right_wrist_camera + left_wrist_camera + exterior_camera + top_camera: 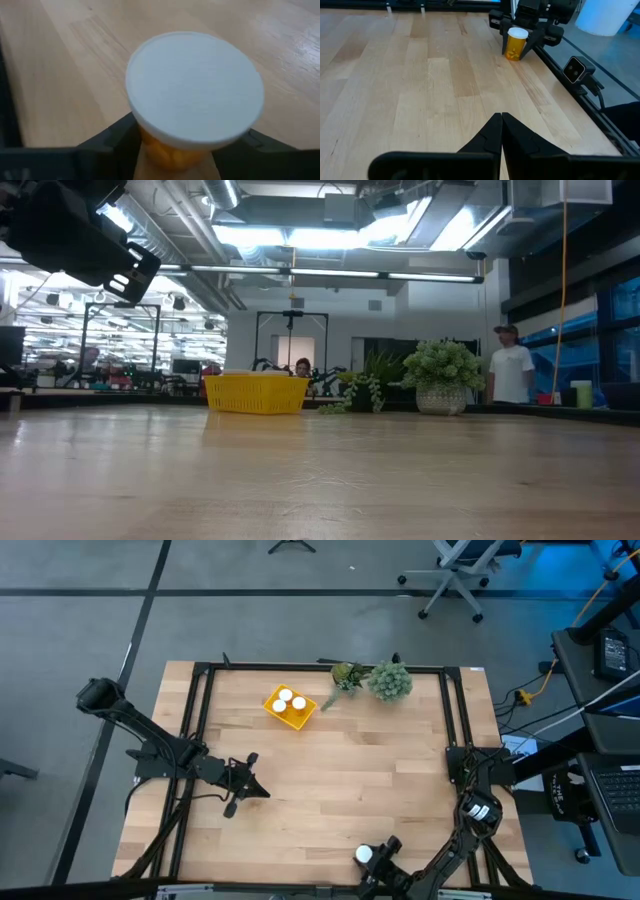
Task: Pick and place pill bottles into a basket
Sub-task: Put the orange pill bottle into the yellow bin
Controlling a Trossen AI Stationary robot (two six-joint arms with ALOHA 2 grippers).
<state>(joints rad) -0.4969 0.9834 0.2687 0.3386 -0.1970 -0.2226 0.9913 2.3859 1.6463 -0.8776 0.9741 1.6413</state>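
Near the table's front edge, the right gripper (520,42) straddles an upright pill bottle (364,854), fingers on both sides; whether they pinch it is unclear. The left gripper (501,117), pressed together, hovers mid-table; three bottles (291,703) sit in the yellow basket (275,712) at the far side.

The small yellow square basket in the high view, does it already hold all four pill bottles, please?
No, the small yellow square basket holds three white-capped orange pill bottles; a fourth bottle stands by the table's near edge.
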